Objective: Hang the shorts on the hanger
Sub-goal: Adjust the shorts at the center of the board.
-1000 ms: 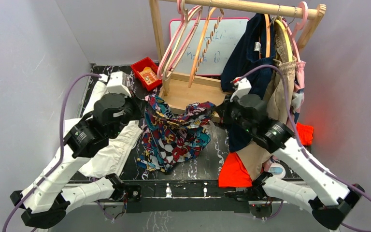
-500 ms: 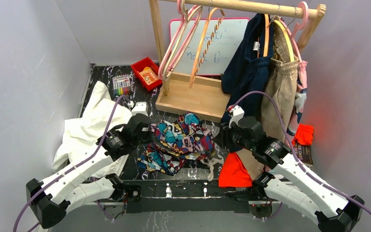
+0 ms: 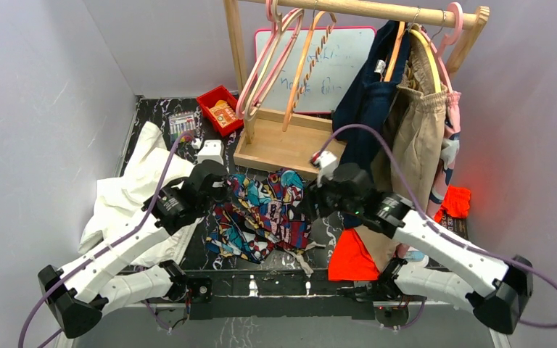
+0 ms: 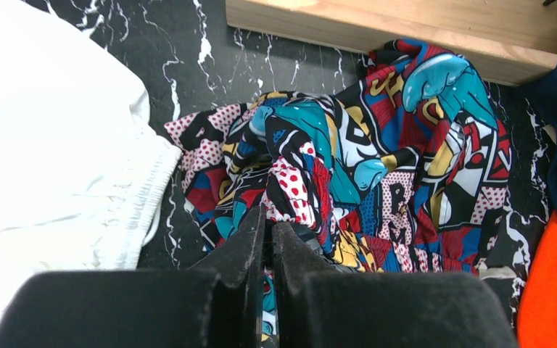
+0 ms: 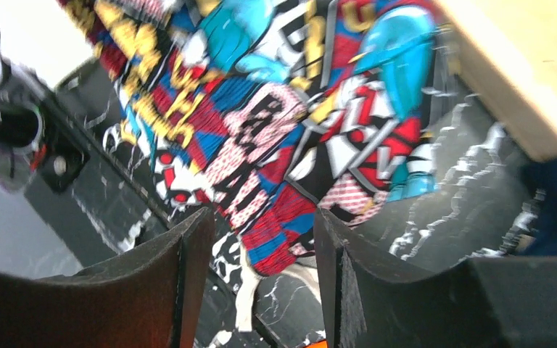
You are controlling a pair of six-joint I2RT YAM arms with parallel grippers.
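Observation:
The comic-print shorts (image 3: 272,214) lie crumpled on the black marble table (image 3: 152,109), in front of the wooden rack base. My left gripper (image 3: 226,191) sits at their left edge, and in the left wrist view it (image 4: 267,219) is shut on a bunched fold of the shorts (image 4: 377,159). My right gripper (image 3: 310,197) hovers over their right edge. Its jaws (image 5: 261,225) stand open above the shorts (image 5: 261,123) and the white drawstring (image 5: 250,286), touching nothing. The light-orange hanger (image 3: 312,58) with the zigzag bar hangs on the rail, apart from both grippers.
A white cloth (image 3: 134,192) lies left of the shorts. The wooden rack base (image 3: 290,141), a red bin (image 3: 219,109) and markers (image 3: 181,125) stand behind. Pink hangers (image 3: 261,65), a navy garment (image 3: 366,109) and a beige one (image 3: 421,145) hang on the rail. An orange cloth (image 3: 352,257) lies front right.
Both arms came down and set the shorts, held up a second ago, onto the table. The right gripper opened and let go, then moved back over them. The left stayed shut.

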